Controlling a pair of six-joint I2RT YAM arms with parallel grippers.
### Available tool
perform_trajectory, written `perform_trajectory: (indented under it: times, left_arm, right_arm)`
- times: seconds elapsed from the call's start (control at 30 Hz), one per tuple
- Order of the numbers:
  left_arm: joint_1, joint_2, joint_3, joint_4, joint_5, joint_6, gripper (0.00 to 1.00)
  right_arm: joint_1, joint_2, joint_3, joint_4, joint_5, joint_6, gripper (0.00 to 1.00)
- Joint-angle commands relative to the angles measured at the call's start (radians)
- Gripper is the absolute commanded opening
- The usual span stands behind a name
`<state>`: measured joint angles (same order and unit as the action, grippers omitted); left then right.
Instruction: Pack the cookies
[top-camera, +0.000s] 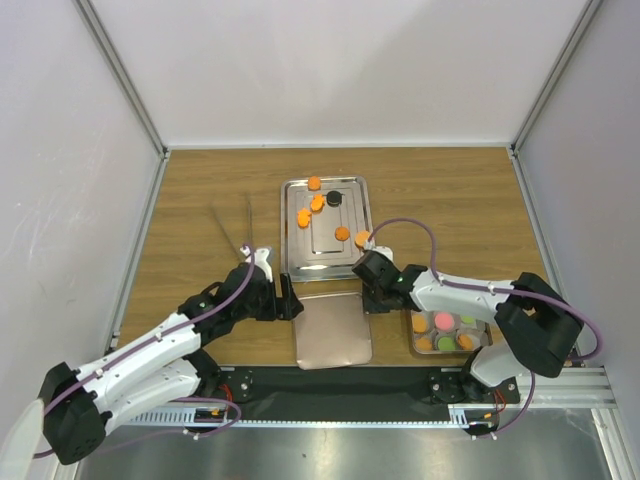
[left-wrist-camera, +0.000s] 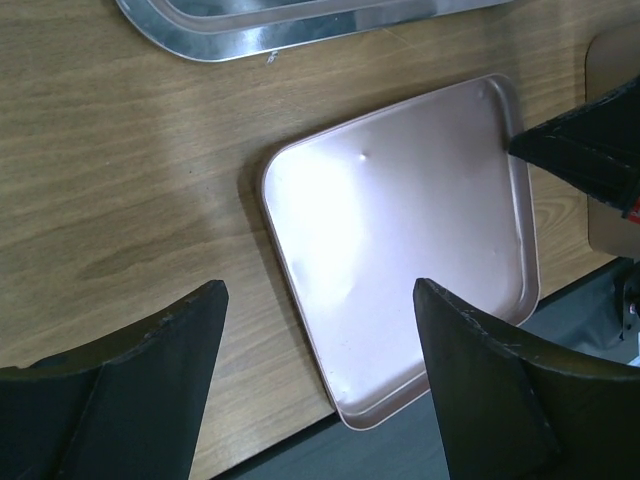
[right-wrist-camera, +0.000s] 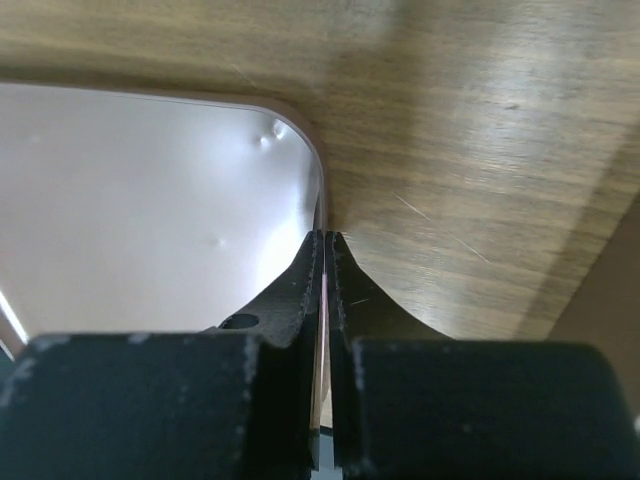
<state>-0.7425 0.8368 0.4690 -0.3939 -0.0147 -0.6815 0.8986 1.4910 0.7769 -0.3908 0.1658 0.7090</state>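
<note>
My right tool is pinched on the rim of the pink tray. My left tool gapes wide at its opposite edge. The cookies lie on the steel tray beyond both tools.

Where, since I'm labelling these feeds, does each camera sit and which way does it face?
Top external: above and behind the bases, looking down on both arms, the table, cookies on a silver tray, the pink lid.
Left wrist: on the left arm, looking down past the open left gripper at the lid.
Right wrist: on the right arm, looking along the right gripper, shut on the lid's rim.
Shared: all three show the lid; left wrist also shows the right gripper.
</note>
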Motion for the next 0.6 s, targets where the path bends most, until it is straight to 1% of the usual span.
perform_trajectory:
  times: [0.0, 0.1, 0.4, 0.57]
  left_arm:
    - [-0.008, 0.019, -0.015, 0.072, 0.007, -0.012, 0.82]
    - [-0.008, 0.033, -0.032, 0.108, 0.061, -0.012, 0.81]
    - [-0.008, 0.064, -0.043, 0.187, 0.122, 0.004, 0.81]
    - [-0.008, 0.067, -0.037, 0.280, 0.197, -0.012, 0.78]
  right_arm:
    - [-0.029, -0.070, 0.039, -0.011, -0.026, -0.013, 0.00]
    - [-0.053, -0.103, 0.039, -0.019, -0.051, -0.013, 0.00]
    - [-0.119, -0.210, 0.061, -0.051, -0.114, -0.019, 0.00]
    - [-0.136, -0.244, 0.076, -0.072, -0.147, -0.023, 0.00]
